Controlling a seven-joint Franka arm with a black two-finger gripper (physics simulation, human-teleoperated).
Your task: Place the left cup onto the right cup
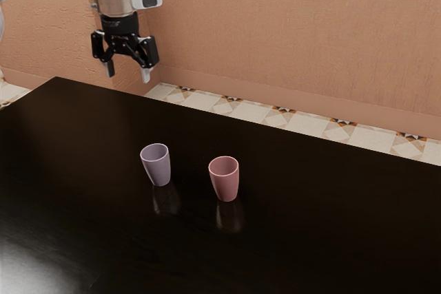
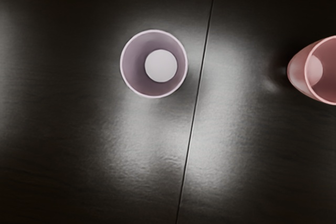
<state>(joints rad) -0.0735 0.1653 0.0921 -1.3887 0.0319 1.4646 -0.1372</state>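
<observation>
A dark, glossy counter (image 1: 310, 239) takes up most of the exterior view, its far edge slanting from the upper left down toward the right. A pale sheen lies near its lower left corner. Behind it is a floor (image 1: 310, 125) of pale tiles with brown-orange diamond patterns, then a plain, rough terracotta wall (image 1: 310, 25). In the wrist view a thin straight seam (image 2: 197, 108) crosses the counter, with soft glare on both sides.
</observation>
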